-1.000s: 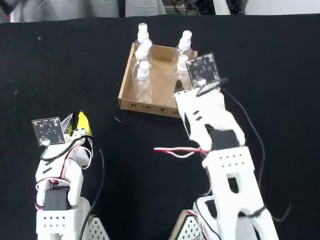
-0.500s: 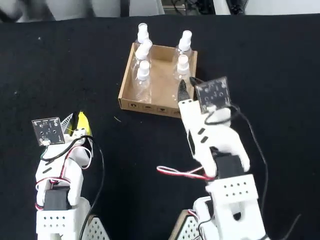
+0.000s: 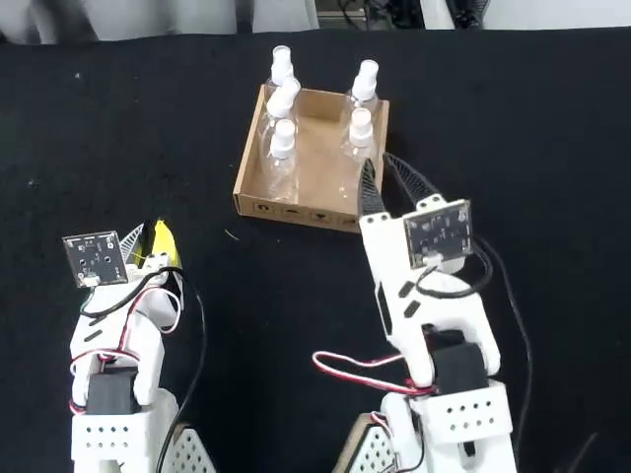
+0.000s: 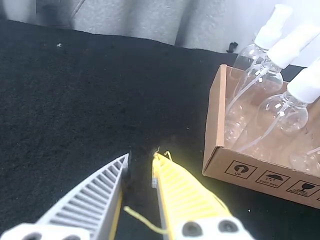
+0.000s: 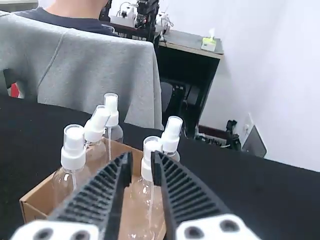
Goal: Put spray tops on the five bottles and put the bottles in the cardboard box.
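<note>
Bottles (image 3: 283,148) are in no claw's grip. The right claw (image 3: 377,161) has its two black fingers a little apart and holds nothing. It is just beside the near right corner of the cardboard box (image 3: 296,209). The left claw (image 3: 150,229), one finger grey and one yellow, is open only a crack and holds nothing. It is over the black table (image 3: 118,128), well apart from the box. All five bottles stand up inside the box with white spray tops (image 3: 283,130) on.

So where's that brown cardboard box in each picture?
High view: the brown cardboard box, top centre.
Left wrist view: the box beyond the left gripper.
Right wrist view: the box behind the right gripper.
Shared landmark: white-topped clear bottles standing in it.
</note>
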Robot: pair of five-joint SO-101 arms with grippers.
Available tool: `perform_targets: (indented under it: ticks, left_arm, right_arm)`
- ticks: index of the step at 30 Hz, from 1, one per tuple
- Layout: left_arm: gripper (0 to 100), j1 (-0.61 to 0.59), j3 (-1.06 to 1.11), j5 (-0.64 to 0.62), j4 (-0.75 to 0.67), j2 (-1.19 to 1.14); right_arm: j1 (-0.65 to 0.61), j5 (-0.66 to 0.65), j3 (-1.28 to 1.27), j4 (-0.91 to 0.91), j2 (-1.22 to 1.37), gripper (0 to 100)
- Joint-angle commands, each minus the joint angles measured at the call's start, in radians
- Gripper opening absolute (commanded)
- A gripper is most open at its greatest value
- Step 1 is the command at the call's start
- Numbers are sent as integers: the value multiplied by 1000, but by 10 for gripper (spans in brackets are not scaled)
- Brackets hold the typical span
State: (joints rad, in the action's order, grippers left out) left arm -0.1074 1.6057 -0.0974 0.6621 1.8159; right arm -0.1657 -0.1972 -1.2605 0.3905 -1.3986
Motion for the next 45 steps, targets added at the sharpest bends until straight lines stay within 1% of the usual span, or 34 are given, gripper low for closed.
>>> perform_targets:
  ticks: [1, 15, 18, 23, 29, 37, 45]
  left_arm:
    - [69, -7, -8, 6, -25, 11]
    - [69, -8, -8, 8, -25, 11]
    - [69, -35, -8, 8, -26, 11]
    - [69, -38, -10, 8, -26, 11]
    - [69, -38, -10, 8, -26, 11]
    - [69, -38, -10, 8, -26, 11]
    - [69, -39, 1, 8, -28, 11]
  right_arm:
    - [25, 3, -5, -41, -70, 11]
    - [26, 3, -116, -41, -371, 11]
    - [26, 3, -137, -41, -421, 11]
    - [28, 3, -157, -41, -489, 11]
    - [31, -2, -154, -41, -496, 11]
    - [149, 3, -97, -40, -496, 11]
    - [152, -3, -61, -41, -496, 11]
